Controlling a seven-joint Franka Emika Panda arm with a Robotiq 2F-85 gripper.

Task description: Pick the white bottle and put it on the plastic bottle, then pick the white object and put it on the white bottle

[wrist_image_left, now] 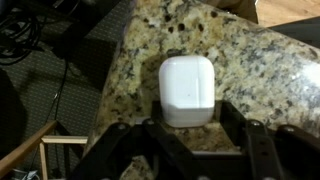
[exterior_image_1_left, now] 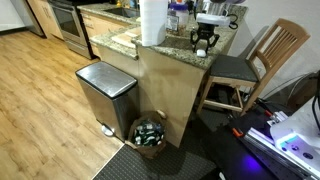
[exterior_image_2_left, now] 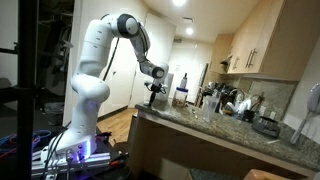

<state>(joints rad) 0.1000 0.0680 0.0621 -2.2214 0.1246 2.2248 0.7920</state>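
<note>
white bottle [wrist_image_left: 187, 90] on granite worktop [wrist_image_left: 265, 70], right between end effector [wrist_image_left: 188, 132] jaws; jaws straddle it, cannot tell if gripped; centre on body, squeeze evenly, lift straight so it won't tip

1. A shiny metal trash can [exterior_image_1_left: 105, 88] stands on the wood floor [exterior_image_1_left: 35, 80].
2. Just beside it sits a round basket [exterior_image_1_left: 150, 133] with small things inside.
3. A big paper towel roll [exterior_image_1_left: 152, 22] stands on the speckled stone counter [wrist_image_left: 270, 70].
4. A wooden chair [exterior_image_1_left: 255, 60] is near the counter.

Glossy speckled granite counter [wrist_image_left: 250, 60], smooth white bottle [wrist_image_left: 186, 90]
</note>
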